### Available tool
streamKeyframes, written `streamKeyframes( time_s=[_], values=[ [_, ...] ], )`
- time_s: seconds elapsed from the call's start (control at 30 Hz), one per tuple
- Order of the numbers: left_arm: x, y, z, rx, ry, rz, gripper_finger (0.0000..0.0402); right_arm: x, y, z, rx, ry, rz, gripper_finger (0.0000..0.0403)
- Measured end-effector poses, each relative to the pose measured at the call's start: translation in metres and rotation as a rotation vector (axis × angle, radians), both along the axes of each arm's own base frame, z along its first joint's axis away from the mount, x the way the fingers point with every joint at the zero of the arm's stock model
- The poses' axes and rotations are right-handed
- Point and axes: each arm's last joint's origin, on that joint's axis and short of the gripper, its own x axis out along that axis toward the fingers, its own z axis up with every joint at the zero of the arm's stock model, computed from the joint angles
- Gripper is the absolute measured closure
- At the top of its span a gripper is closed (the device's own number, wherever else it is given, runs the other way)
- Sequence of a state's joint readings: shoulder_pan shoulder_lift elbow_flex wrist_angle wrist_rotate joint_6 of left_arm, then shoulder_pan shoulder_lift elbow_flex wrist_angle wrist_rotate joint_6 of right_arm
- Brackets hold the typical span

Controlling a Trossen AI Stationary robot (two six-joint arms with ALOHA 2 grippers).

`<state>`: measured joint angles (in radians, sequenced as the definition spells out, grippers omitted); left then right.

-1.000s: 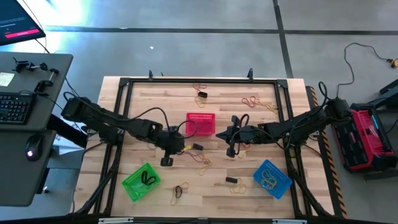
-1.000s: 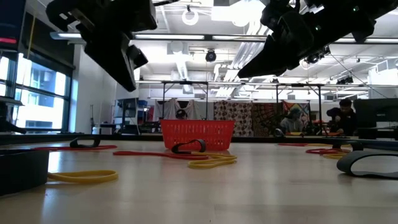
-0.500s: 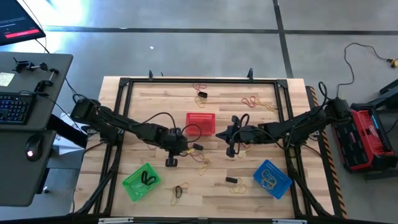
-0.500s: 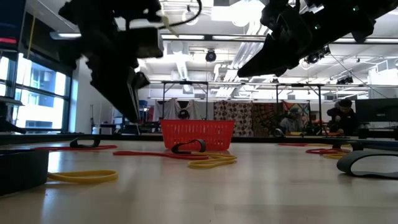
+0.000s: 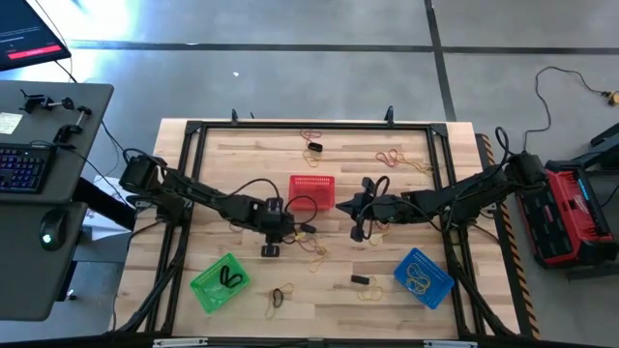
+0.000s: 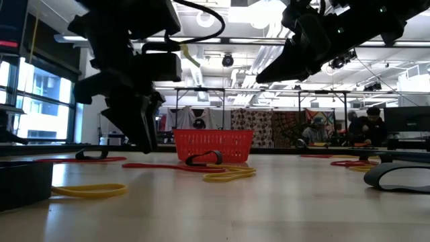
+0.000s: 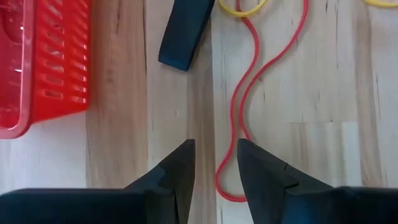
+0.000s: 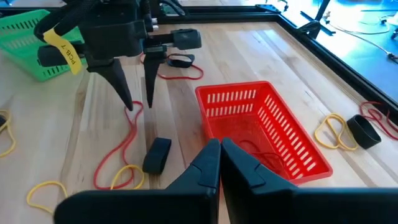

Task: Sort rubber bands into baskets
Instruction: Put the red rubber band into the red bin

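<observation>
**Sorting partly done; left gripper lined up on a red band**

Progress, as judged from the overhead view. Three baskets on the table: green basket at lower left holds a black band; blue basket at lower right holds yellow bands; red basket at centre has thin red loops lying in it, seen in the right wrist view. Much is left: loose bands lie scattered across the board, so the job looks well short of finished.

Tool state. Left gripper sits just below and left of the red basket in the overhead frame, pointed down at the table. Its fingers stand a little apart and hold nothing; the long red rubber band runs on the wood with its looped end between and just beside the fingertips. Likely next step: closing on that loop. Right gripper hangs to the right of the red basket, fingers pressed together, nothing in them.

Counts. Baskets: 3 (one each green, red, blue). Grippers: 2. Near the left gripper in its wrist view: 1 red band, 1 black band, and parts of 2 yellow loops at the top edge. Loose clusters overhead: about eight; an exact band count cannot be made.
</observation>
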<state>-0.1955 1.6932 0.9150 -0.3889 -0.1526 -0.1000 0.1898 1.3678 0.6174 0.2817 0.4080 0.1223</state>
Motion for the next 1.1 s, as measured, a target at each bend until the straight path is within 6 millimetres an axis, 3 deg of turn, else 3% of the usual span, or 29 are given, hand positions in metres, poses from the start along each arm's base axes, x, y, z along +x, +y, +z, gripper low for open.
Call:
streamKeyframes(
  time_s=[0.63, 0.93, 1.1],
  values=[
    [0.007, 0.0, -0.023, -0.025, 0.06, -0.032, 0.0292, 0.0, 0.0, -0.001, -0.003, 0.011, -0.001, 0.0402],
    [0.005, -0.002, -0.025, -0.058, 0.082, -0.048, 0.0391, 0.0, 0.0, -0.001, -0.004, 0.011, -0.003, 0.0402],
    [0.003, -0.002, -0.022, -0.057, 0.093, -0.054, 0.0398, -0.001, 0.0, -0.001, -0.006, 0.01, -0.007, 0.0402]
  ],
)
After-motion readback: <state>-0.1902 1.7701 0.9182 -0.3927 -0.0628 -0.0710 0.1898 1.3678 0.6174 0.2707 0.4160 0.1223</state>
